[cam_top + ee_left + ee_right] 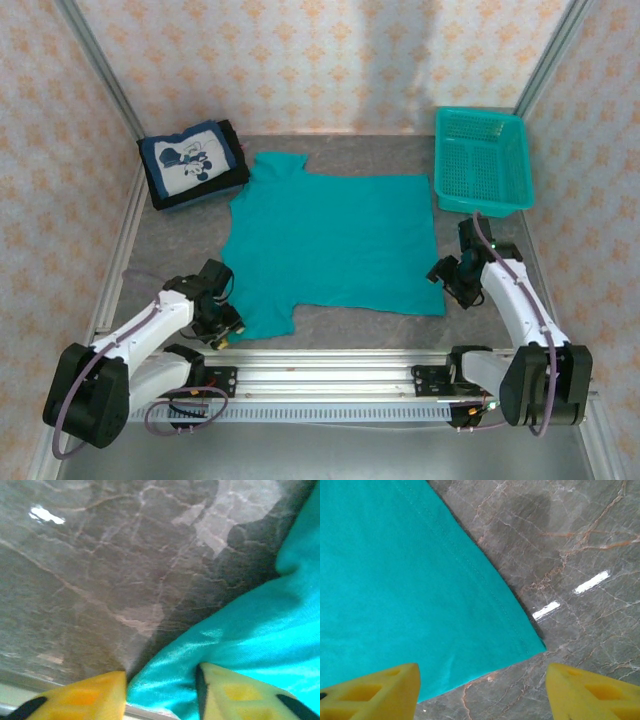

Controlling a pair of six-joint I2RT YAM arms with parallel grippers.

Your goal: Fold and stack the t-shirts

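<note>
Left jaws: part-way apart, straddling the near sleeve edge (pixel 165 680) of the teal t-shirt (pixel 335 240); a fold of cloth lies between them, not visibly pinched.
Right jaws: released and wide, holding nothing, hovering over the shirt's near hem corner (pixel 540 647).
Shirt position: spread flat in the middle of the table (pixel 350 328), plain side up.
Long axis: runs left to right, sleeves towards the left arm (pixel 150 325), hem towards the right arm (pixel 515 300).
Key relation: the near long edge runs between the two jaws, each at its own end and neither arm needing to cross.
Likely step: grasping that edge to fold it away.
Stack: folded navy shirt (pixel 193 162) at the far left.
Basket (pixel 482 160): far right, apart from the cloth.
</note>
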